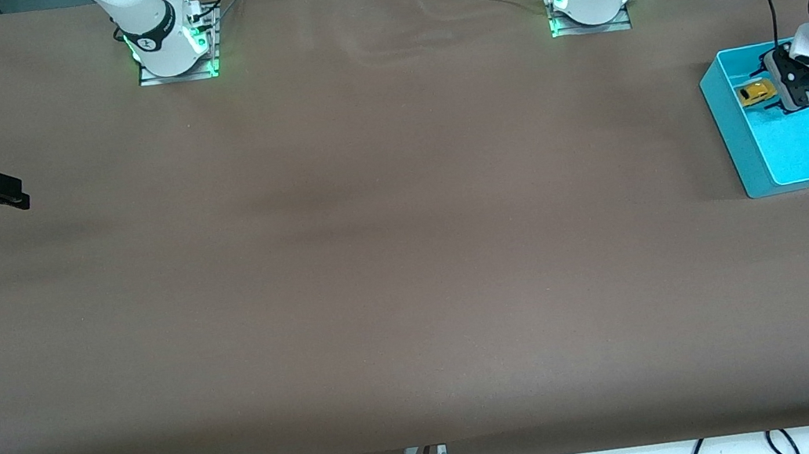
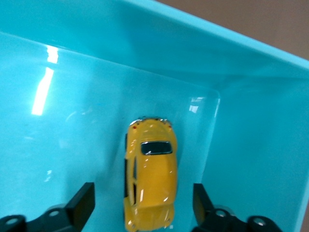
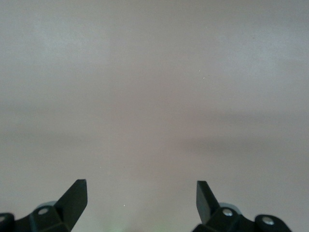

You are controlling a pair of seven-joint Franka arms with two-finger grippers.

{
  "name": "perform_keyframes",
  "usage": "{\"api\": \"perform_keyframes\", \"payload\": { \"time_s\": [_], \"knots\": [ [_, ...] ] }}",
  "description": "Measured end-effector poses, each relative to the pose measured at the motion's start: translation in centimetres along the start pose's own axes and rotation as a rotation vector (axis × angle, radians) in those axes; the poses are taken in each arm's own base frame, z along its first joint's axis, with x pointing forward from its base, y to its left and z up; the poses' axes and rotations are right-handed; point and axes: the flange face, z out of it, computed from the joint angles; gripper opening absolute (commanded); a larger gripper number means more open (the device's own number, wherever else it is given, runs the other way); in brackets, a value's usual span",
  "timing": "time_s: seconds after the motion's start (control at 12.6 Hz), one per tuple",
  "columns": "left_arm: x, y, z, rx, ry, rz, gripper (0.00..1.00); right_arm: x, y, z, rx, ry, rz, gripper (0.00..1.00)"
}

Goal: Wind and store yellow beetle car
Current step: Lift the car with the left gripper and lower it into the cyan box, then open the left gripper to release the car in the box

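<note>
The tiny bright yellow toy beetle car [image 2: 149, 181], rounded in body with dark windows, lay on the floor of the open turquoise plastic bin [image 1: 747, 155], close to the bin's corner nearest the left arm's base. The bin stood on the brown counter [image 1: 378, 262] at the left arm's end, close to the counter's edge there.

The left hand [image 1: 796, 94] hung inside the bin directly over the car. In the left wrist view its two black fingers [image 2: 82, 203] stood apart on either side of the car's body, with clear gaps showing between each finger and the yellow paint, so nothing was gripped.

The right hand [image 1: 0, 193] waited over the bare counter at the right arm's end, well apart from the bin, its fingers spread and holding nothing.

Judging from how things lay, the storing looked essentially done: the car rested in the bin and was free of the hand. Whether it had been wound could not be read from these pictures. What seemed left was for the left arm to lift clear of the bin without brushing the car or the bin's wall.
</note>
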Motion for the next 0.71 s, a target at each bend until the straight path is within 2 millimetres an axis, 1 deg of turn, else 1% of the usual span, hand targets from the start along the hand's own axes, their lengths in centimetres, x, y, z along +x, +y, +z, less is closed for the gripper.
{"api": "perform_keyframes", "payload": {
  "time_s": [0.16,0.24,0.4,0.48,0.55,0.71],
  "knots": [
    [0.8,-0.5,-2.7,0.050,-0.016,-0.018,1.00,0.0,0.0,0.0,0.000,0.000,0.000,1.00],
    [1.9,-0.8,-3.9,0.067,-0.020,-0.043,1.00,0.0,0.0,0.0,0.000,0.000,0.000,1.00],
    [5.1,-1.4,-6.7,0.098,-0.027,-0.091,1.00,0.0,0.0,0.0,0.000,0.001,0.000,1.00],
    [6.9,-1.6,-8.9,0.125,-0.033,-0.101,1.00,0.0,0.0,0.0,0.000,0.001,0.001,1.00],
    [8.8,-1.4,-11.6,0.155,-0.030,-0.116,1.00,0.0,0.0,0.0,0.000,0.002,0.001,1.00],
    [11.8,0.2,-17.6,0.201,0.019,-0.163,1.00,0.1,0.0,0.0,0.000,0.004,0.001,1.00]
  ]
}}
